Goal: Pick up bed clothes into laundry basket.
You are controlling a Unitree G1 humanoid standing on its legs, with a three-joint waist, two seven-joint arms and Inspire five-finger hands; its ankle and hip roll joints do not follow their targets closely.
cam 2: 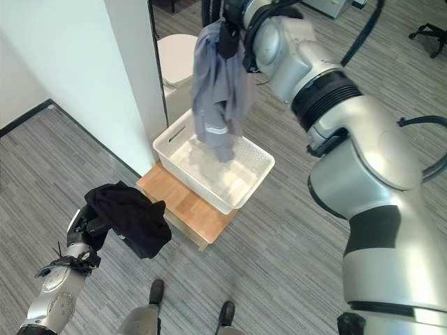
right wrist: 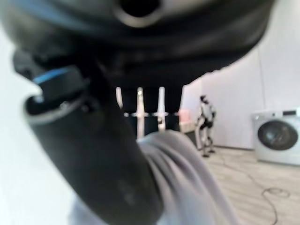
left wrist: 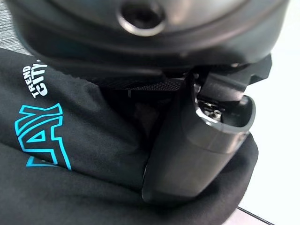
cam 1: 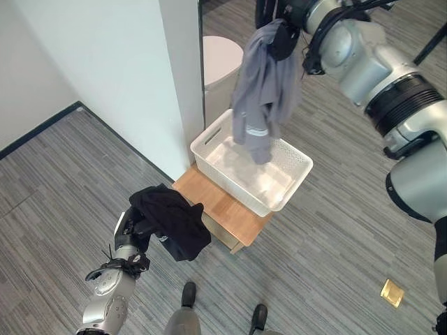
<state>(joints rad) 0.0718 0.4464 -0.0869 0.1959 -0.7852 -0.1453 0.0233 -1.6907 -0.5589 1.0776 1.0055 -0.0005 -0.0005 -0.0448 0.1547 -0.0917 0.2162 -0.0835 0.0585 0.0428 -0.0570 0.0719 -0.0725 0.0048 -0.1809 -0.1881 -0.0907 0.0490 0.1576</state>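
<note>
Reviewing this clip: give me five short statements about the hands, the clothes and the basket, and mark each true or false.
1. The right hand holds a grey garment above the white basket. True.
2. The left hand is empty. False: it grips a black garment.
3. The basket sits on a wooden stand. True.
4. The black garment lies inside the basket. False: it hangs beside the stand.
5. The grey garment's lower end reaches into the basket. True.

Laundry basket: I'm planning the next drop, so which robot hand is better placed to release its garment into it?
Right. The right robot hand holds the grey garment hanging into the white laundry basket; the left robot hand holds the black garment beside the wooden stand.
</note>
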